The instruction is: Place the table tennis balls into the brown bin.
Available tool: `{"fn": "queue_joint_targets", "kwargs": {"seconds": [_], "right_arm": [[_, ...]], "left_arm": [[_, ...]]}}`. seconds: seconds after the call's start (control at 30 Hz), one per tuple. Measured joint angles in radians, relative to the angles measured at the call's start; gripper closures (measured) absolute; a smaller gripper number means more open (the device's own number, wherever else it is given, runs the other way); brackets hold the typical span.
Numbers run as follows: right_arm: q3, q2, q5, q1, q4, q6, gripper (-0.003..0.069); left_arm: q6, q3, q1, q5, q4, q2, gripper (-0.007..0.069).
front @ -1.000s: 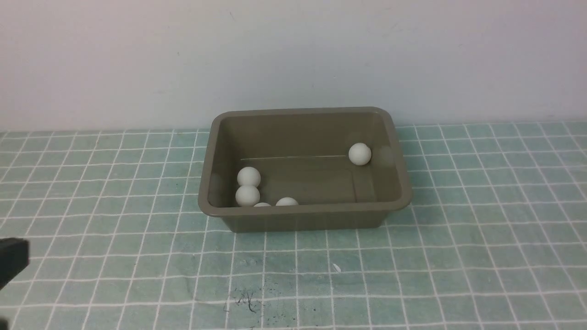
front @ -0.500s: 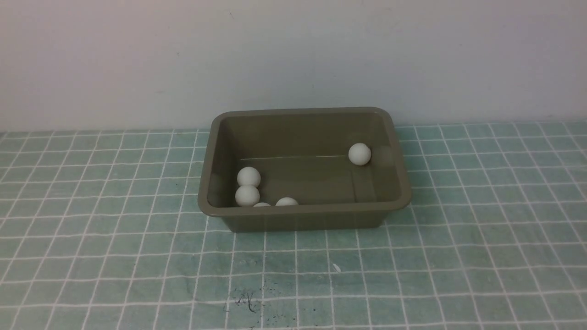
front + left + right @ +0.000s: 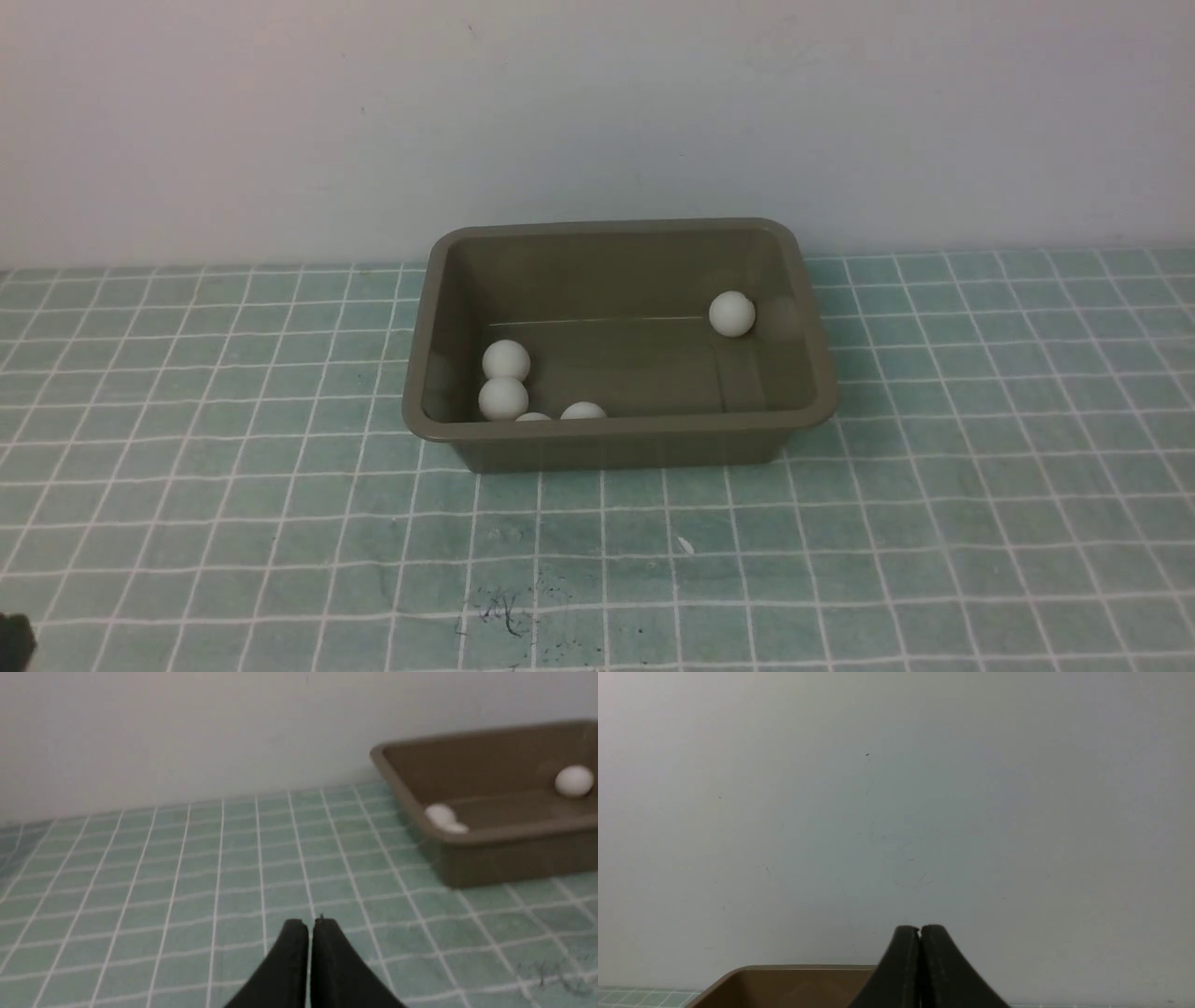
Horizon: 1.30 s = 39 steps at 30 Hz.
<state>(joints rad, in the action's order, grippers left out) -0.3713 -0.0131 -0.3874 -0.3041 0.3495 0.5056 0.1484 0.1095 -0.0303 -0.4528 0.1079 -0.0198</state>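
Note:
The brown bin (image 3: 620, 428) stands at the back middle of the table, against the wall. Several white table tennis balls lie inside it: one by the right wall (image 3: 732, 314), two touching at the left (image 3: 506, 360) (image 3: 503, 399), and two half hidden behind the near rim (image 3: 583, 411). In the left wrist view my left gripper (image 3: 310, 921) is shut and empty, low over the mat, with the bin (image 3: 514, 835) off to one side. My right gripper (image 3: 920, 928) is shut and empty, facing the wall above the bin's rim (image 3: 784, 969). Only a dark corner of the left arm (image 3: 14, 642) shows in the front view.
A green mat with a white grid (image 3: 280, 523) covers the table. Dark scuff marks (image 3: 499, 611) lie on it in front of the bin. A plain pale wall (image 3: 597, 112) rises right behind the bin.
The left arm's dark tip has drawn back from the left edge to the bottom left corner of the front view. The balls and bin have not moved.

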Motion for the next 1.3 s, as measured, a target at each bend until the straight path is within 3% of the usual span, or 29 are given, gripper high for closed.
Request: {"fn": "queue_joint_targets", "kwargs": {"seconds": [0.13, 1.23, 1.3], "right_arm": [[0.000, 0.000, -0.001, 0.000, 0.000, 0.000, 0.0673], [0.000, 0.000, -0.002, 0.000, 0.002, 0.000, 0.0673], [0.000, 0.000, -0.002, 0.000, -0.041, -0.020, 0.0673]], "left_arm": [[0.000, -0.124, 0.001, 0.022, -0.051, 0.001, 0.0629], [0.000, -0.133, 0.001, 0.069, -0.054, 0.002, 0.0629], [0.000, -0.133, 0.001, 0.069, -0.054, 0.002, 0.0629]]}}
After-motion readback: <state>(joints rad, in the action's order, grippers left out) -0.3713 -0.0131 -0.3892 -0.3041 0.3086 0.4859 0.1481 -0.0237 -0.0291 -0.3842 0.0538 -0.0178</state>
